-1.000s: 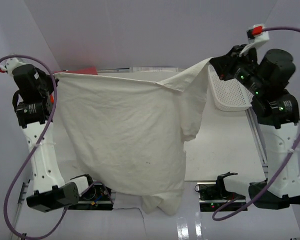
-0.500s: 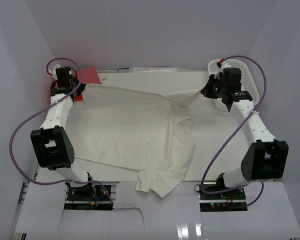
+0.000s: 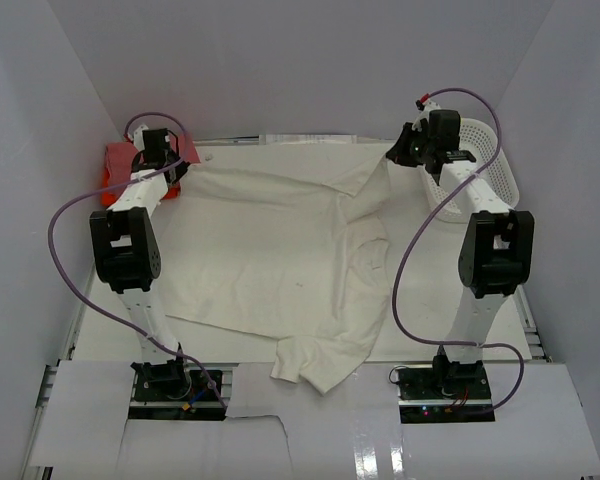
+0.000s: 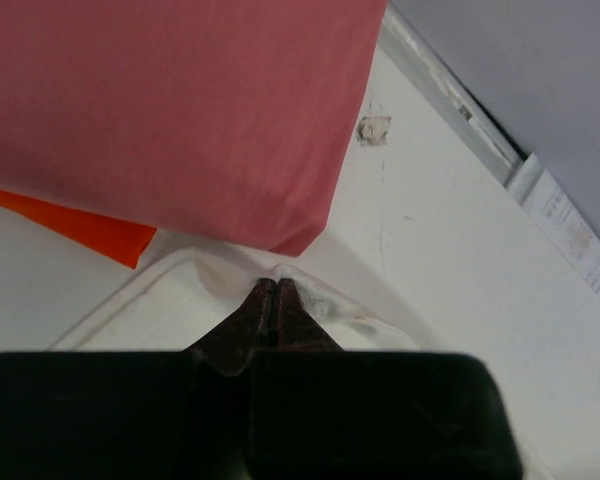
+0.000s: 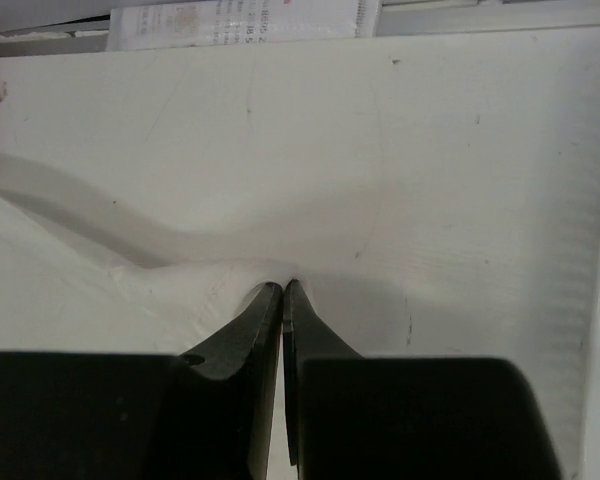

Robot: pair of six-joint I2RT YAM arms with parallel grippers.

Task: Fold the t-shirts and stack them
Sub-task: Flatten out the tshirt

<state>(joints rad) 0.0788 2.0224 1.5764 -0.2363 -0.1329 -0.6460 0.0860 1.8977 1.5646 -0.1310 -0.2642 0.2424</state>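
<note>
We judge the task about two thirds done. At the far left corner of the counter [image 3: 450,300] a dusty pink-red t-shirt [image 4: 170,110] lies folded on top of a bright orange t-shirt [image 4: 85,228], of which only an edge shows beneath it, so two of the three seem to be folded and stacked. The cream t-shirt [image 3: 270,260] is the one in hand. It lies spread across the middle of the counter, its far edge held up by both tools, and is not yet folded, with one end bunched and hanging past the near edge and a rumpled flap turned over toward the far right. Both arms reach to the far side. The left tool [image 4: 275,286] is pressed together on the shirt's far left corner, just beside the stacked pair, and from the wrist view we see its tips pinching the hem. The right tool [image 5: 282,288] is likewise pressed together on the cloth's far right edge, near the white mesh basket [image 3: 490,165]. What remains, as we read it, is to smooth this shirt, fold it down to a rectangle, and set it on the stack at the far left.
</note>
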